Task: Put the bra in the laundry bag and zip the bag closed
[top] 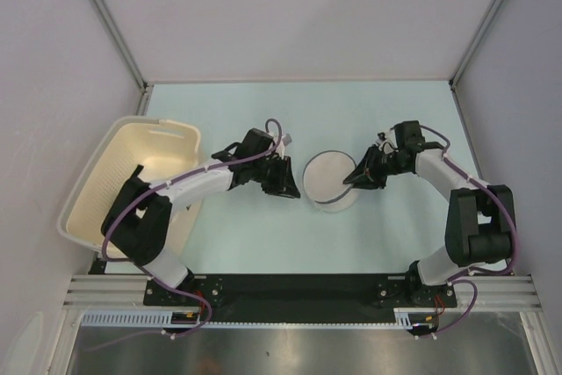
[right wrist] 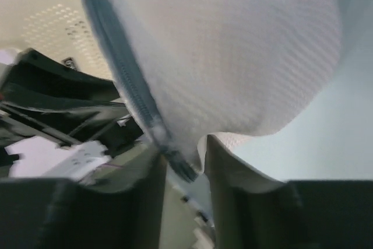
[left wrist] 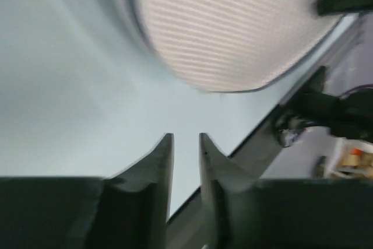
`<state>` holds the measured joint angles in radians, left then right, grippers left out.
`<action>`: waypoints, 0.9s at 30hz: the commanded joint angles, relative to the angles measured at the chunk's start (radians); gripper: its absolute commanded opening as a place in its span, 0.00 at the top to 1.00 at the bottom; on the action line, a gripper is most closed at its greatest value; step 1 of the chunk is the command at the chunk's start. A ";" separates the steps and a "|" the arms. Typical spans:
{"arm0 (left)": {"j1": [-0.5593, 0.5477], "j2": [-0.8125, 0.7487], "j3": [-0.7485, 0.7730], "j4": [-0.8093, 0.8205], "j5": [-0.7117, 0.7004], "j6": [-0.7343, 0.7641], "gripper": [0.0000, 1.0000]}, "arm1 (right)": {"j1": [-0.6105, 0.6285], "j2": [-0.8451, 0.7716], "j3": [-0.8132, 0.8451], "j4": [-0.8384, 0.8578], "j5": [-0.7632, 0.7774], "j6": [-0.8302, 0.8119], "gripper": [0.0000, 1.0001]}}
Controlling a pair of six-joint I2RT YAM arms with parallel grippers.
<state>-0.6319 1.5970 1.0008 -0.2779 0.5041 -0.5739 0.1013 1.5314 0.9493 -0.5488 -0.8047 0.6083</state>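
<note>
The laundry bag is a round white mesh pouch lying flat mid-table. My right gripper is at its right edge. In the right wrist view my right gripper is narrowly open around the bag's rim, with the grey zipper running down between its jaws. My left gripper is just left of the bag. In the left wrist view my left gripper is narrowly open and empty, a little short of the bag. The bra shows in no view.
A large cream plastic basket stands at the table's left edge, behind my left arm; it also shows in the right wrist view. Grey walls enclose the table at the back and on both sides.
</note>
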 commanded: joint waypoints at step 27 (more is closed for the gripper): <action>-0.436 -1.047 -0.764 0.713 -0.476 -0.242 0.03 | 0.819 -0.938 -0.431 0.278 0.933 0.227 0.00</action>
<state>-1.0611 0.7181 0.4442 0.0616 0.0551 -0.6609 0.8501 0.8074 0.7727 -0.6022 0.0536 0.6716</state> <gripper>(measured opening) 0.928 0.995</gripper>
